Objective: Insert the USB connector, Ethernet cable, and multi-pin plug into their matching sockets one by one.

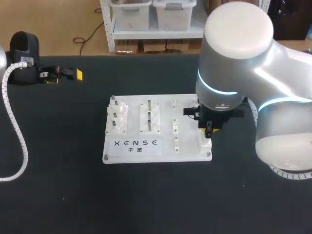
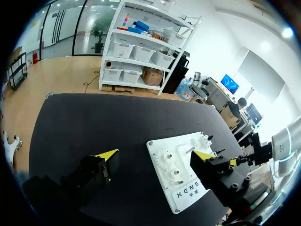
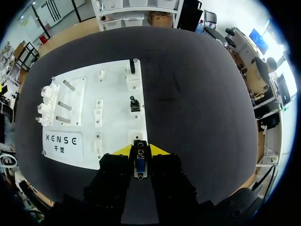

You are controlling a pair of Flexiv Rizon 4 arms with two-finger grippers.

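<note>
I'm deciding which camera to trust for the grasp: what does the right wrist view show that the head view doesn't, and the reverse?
Only the right wrist view: the blue part of the multi-pin plug held between the right pincer's yellow tips, at the white board's edge. Only the head view: the left pincer, open, at the table's far left, away from the board, and the right arm above the plug. Both: the plug, and the board with its pegs and label.
</note>
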